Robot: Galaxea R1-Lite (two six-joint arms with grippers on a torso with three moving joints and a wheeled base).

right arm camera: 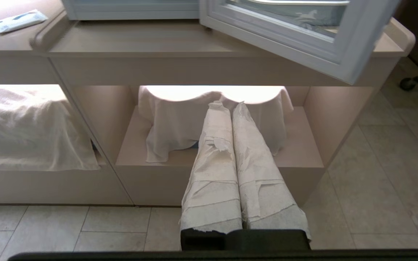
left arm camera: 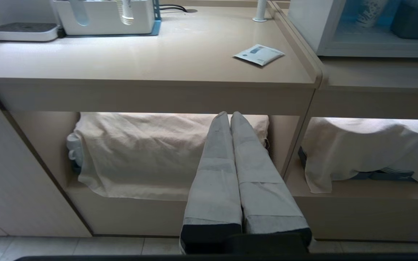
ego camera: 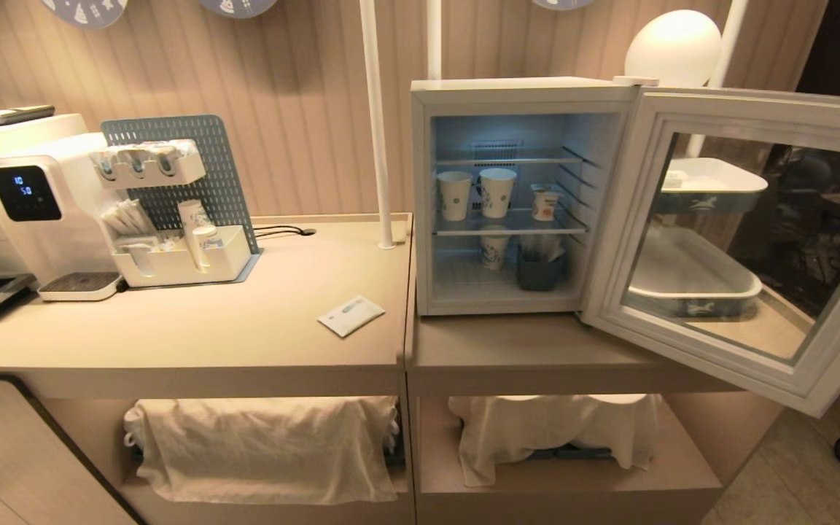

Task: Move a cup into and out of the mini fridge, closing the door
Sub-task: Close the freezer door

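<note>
Head view, right of centre: white box-shaped mini fridge (ego camera: pixel 522 87) stands on the beige tabletop (ego camera: pixel 245 328), its pale glass-windowed door (ego camera: pixel 737 244) swung wide toward the right edge of the frame. On the middle wire shelf, two taller blue-patterned paper cups (ego camera: pixel 475 193) stand at left; the small white yogurt-type cup with orange fruit picture (ego camera: pixel 545 203) stands at the shelf's right end, apart from them. Below the shelf sit a third patterned cup (ego camera: pixel 494 251) and a dark grey tub (ego camera: pixel 539 271) just beside it. At left of frame, a white water dispenser (ego camera: pixel 33 211) and a white organiser box before a blue-grey pegboard (ego camera: pixel 179 219) hold sachets and small items. One flat white sachet (ego camera: pixel 351 315) lies on the tabletop near the fridge. Under the tabletop, cream cloths (ego camera: pixel 263 445) cover the lower shelves. Striped beige wall behind; pale tiled floor.

Left pincer (left arm camera: pixel 230 115), tape-wrapped fingers pressed together, holds nothing, low before the left lower shelf. Right pincer (right arm camera: pixel 227 105), likewise pressed together and empty, low before the right lower shelf, beneath the open door.
</note>
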